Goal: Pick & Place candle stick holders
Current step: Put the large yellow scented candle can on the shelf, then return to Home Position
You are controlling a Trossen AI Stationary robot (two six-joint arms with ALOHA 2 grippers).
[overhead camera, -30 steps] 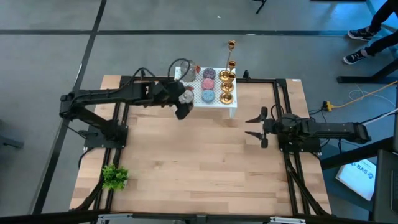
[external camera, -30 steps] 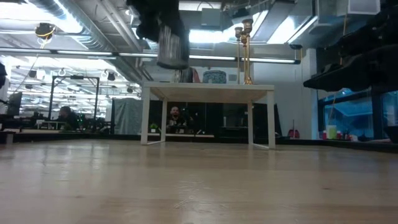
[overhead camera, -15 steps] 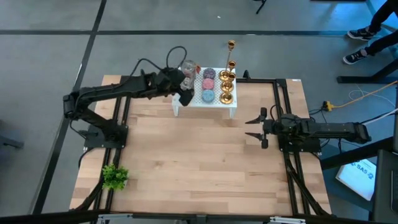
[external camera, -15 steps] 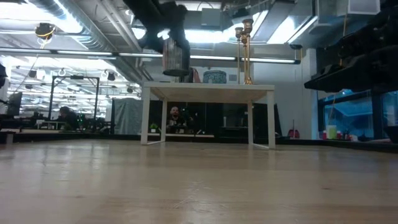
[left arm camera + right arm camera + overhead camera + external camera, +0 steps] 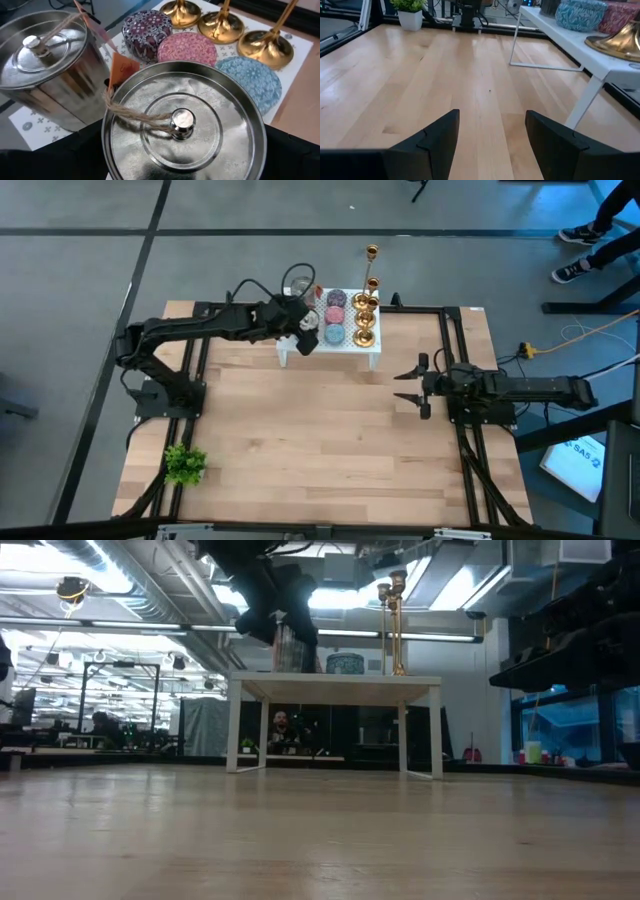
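Several gold candle stick holders (image 5: 365, 320) stand on their round bases at the right end of a small white table (image 5: 372, 352); they also show in the left wrist view (image 5: 220, 30) and the low view (image 5: 392, 620). My left gripper (image 5: 303, 335) is over the white table's left end, starting to open around a silver lidded tin (image 5: 182, 130). My right gripper (image 5: 408, 385) hangs open and empty over the wooden table, right of the white table. My left gripper has the silver tin between its two fingers (image 5: 50, 150), one on each side of the round wall just below the lid's rim (image 5: 107, 145). The fingers come from above, slanting. The tin is upright (image 5: 290, 648), its bottom level with the white table's top; whether it rests there I cannot tell.
A second silver tin (image 5: 45, 65) with a twine tag stands at the white table's far left. Purple (image 5: 147, 27), pink (image 5: 187, 47) and blue (image 5: 247, 80) discs lie between the tins and the holders. A small green plant (image 5: 184, 465) stands near the front left.
My left gripper has carried the silver tin toward the far edge and a little right, over the white table's left end, and has come down, so the tin now sits at the table top's height beside the other tin.
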